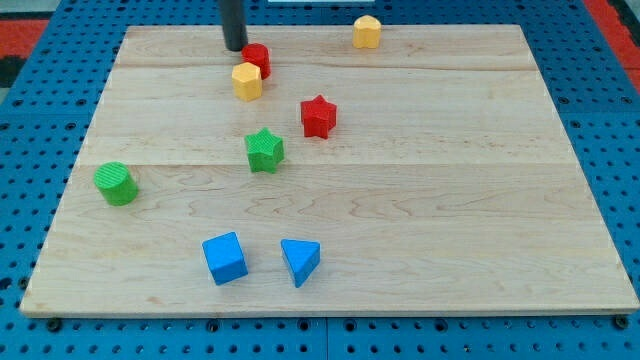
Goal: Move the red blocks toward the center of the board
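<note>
A red star block (318, 116) lies a little above the middle of the wooden board (450, 200). A second red block (258, 58), round in shape, sits near the view's top, touching a yellow block (247, 81) just below it. My tip (235, 46) stands at the view's top, right beside the round red block on its left.
A second yellow block (367, 31) sits at the top edge. A green star (264, 150) lies left of centre, a green cylinder (116, 183) at the left. A blue cube (224, 257) and a blue triangle (300, 260) sit near the bottom.
</note>
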